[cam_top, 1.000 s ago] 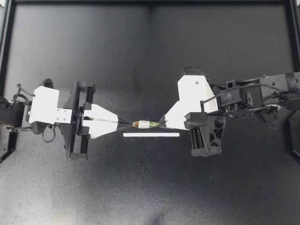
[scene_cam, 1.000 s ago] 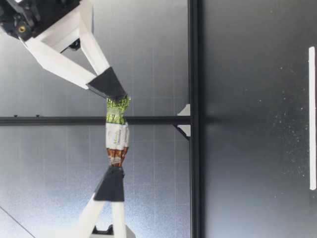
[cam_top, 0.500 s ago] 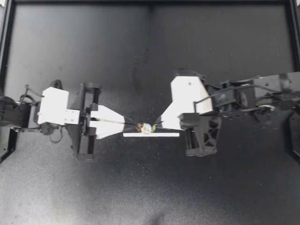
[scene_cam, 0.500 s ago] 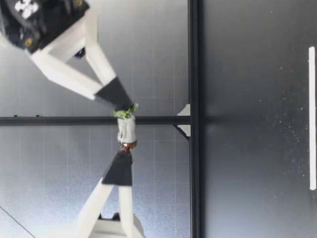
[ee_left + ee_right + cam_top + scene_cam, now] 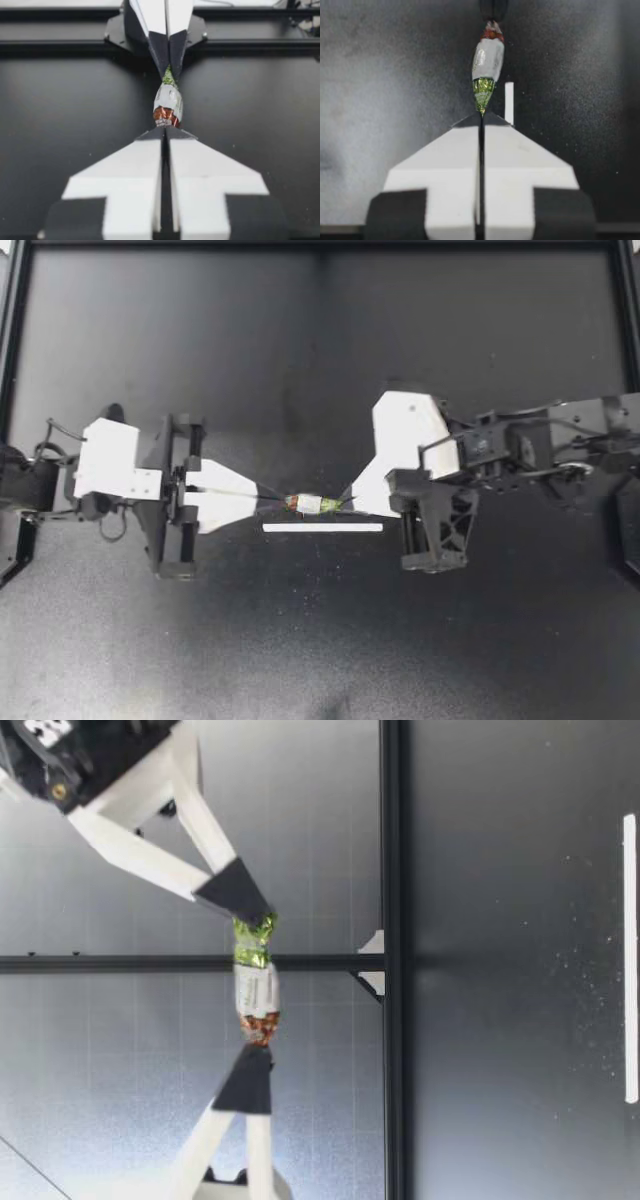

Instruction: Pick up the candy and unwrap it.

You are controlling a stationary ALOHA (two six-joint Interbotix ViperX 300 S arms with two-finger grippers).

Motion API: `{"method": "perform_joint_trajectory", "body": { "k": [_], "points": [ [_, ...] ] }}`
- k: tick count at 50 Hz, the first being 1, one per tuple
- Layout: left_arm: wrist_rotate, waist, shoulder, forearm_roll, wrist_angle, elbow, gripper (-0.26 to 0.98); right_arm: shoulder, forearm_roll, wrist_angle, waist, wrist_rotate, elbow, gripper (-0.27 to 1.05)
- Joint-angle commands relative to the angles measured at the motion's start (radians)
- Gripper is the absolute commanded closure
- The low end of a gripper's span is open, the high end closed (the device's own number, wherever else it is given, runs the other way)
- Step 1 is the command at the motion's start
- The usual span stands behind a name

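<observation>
A wrapped candy [image 5: 312, 504] with a white middle, a red-brown twist end and a green twist end hangs in the air between both grippers. My left gripper [image 5: 275, 502] is shut on the red-brown end. My right gripper [image 5: 347, 502] is shut on the green end. In the low view the candy [image 5: 256, 988] sits well above the table, stretched between my right gripper [image 5: 262, 918] and my left gripper [image 5: 258, 1048]. The left wrist view has the candy [image 5: 167, 102] just ahead of the left gripper [image 5: 165, 129]. The right wrist view has the candy [image 5: 487, 60] just ahead of the right gripper [image 5: 481, 115].
A thin white strip [image 5: 322, 527] lies flat on the black table [image 5: 320, 640], just below the candy in the top view and beside it [image 5: 509, 102] in the right wrist view. Black frame rails border the table.
Half a second ago the grippers stood closer together and the candy was bunched short. They have since drawn apart, and the candy is stretched out again, about as it was one second ago.
</observation>
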Motion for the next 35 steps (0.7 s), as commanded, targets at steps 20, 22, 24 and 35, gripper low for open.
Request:
{"method": "perform_joint_trajectory", "body": {
  "k": [20, 22, 24, 35],
  "points": [
    [-0.003, -0.002, -0.020, -0.020, -0.005, -0.002, 0.89, -0.046, -0.002, -0.011, -0.025, 0.032, 0.023, 0.95],
    [-0.003, -0.002, -0.017, -0.020, -0.005, -0.005, 0.89, -0.046, -0.002, -0.015, -0.025, 0.034, 0.021, 0.95],
    [-0.002, -0.002, -0.012, -0.021, -0.005, -0.011, 0.89, -0.043, 0.000, -0.023, -0.025, 0.034, 0.021, 0.95],
    [-0.005, 0.000, 0.026, -0.037, -0.005, -0.060, 0.89, -0.023, 0.000, -0.049, -0.043, 0.034, 0.003, 0.95]
  ]
}}
